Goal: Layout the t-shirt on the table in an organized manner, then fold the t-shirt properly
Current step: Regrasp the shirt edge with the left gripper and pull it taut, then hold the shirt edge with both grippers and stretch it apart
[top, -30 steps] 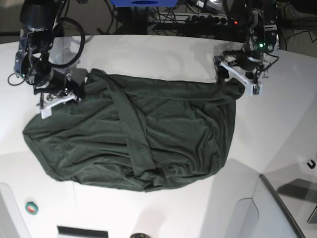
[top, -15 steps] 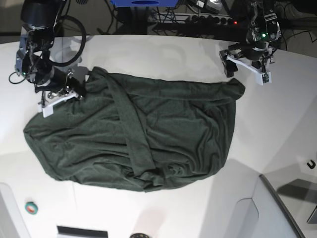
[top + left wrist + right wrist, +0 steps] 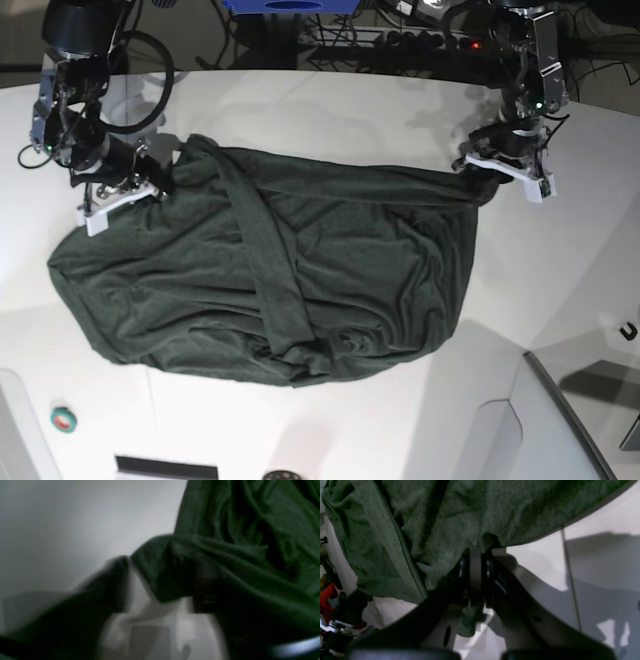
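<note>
White glossy table (image 3: 330,100), curved far edge, cables and a power strip behind it. t-shirt (image 3: 270,270) lies crumpled mid-table, long axis running across the base view from one gripper to the other; a folded band of cloth crosses it diagonally from beside the right gripper down toward the near hem. Neck and sleeves cannot be made out, so which end is the collar is not determinable.

right gripper (image 3: 150,180): clenched on the shirt's upper corner on its side. Wrist view confirms this: the pads are pressed together with a pinch of green fabric (image 3: 490,540) bunched just beyond the tips.

left gripper (image 3: 492,172): down at the opposite corner of the shirt, cloth touching it. Its wrist view is badly motion-blurred; a lobe of fabric (image 3: 170,565) sits between the two fingers, one dark finger (image 3: 117,580) beside it (gap still visible). Cannot tell whether it has actually gripped.

Near-side table seam (image 3: 570,575) visible past the right gripper.
</note>
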Motion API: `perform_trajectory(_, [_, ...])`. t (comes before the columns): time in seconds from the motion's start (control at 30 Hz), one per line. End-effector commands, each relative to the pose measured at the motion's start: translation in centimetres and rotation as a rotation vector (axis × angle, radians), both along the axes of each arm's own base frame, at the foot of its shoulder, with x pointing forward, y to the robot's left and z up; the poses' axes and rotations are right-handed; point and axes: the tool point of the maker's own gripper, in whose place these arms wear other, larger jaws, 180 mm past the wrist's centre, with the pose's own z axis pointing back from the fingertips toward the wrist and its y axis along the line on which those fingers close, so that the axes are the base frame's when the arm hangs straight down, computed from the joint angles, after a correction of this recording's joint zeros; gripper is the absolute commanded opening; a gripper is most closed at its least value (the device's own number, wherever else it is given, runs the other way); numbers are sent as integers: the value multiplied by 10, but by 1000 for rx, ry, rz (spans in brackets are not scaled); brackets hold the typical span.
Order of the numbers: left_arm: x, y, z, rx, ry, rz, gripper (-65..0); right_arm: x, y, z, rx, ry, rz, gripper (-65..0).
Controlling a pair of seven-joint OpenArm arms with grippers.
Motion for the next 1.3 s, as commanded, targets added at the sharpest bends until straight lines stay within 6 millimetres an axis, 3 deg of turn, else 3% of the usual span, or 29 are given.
perform_trajectory(0.0, [-22, -6, -17, -27, 109, -12, -512, -11, -4, -6, -29, 51, 26, -642])
perform_trajectory(0.07, [-19, -2, -13, -17, 96, -8, -650, -11, -4, -6, -29, 51, 26, -642])
perform_trajectory(0.2, [-13, 26, 2, 56, 82, -35, -650, -10, -4, -6, -30, 48, 26, -642])
perform_trajectory(0.33, [1, 58, 30, 196, 58, -96, -650, -10, -4, -5, -30, 48, 27, -642])
perform_trajectory(0.43, [13, 67, 50, 356, 58, -205, -650, -14, -2, -6, -22, 68, 42, -642])
perform_trajectory(0.5, [14, 62, 54, 449, 76, -298, -650, -12, 1, 0, -18, 70, 66, -642])
perform_trajectory(0.6, [22, 37, 59, 528, 68, -433, -650, -10, 6, 16, -27, 54, 112, -642])
perform_trajectory(0.73, [17, 26, 63, 574, 70, -487, -650, -17, 10, 30, -31, 56, 139, -642])
perform_trajectory(0.97, [-19, 28, 48, 593, 152, -527, -650, -41, 9, 29, -42, 95, 161, -642])
perform_trajectory(1.27, [-47, 38, 30, 568, 301, -509, -650, -42, 9, 29, -42, 98, 163, -642])
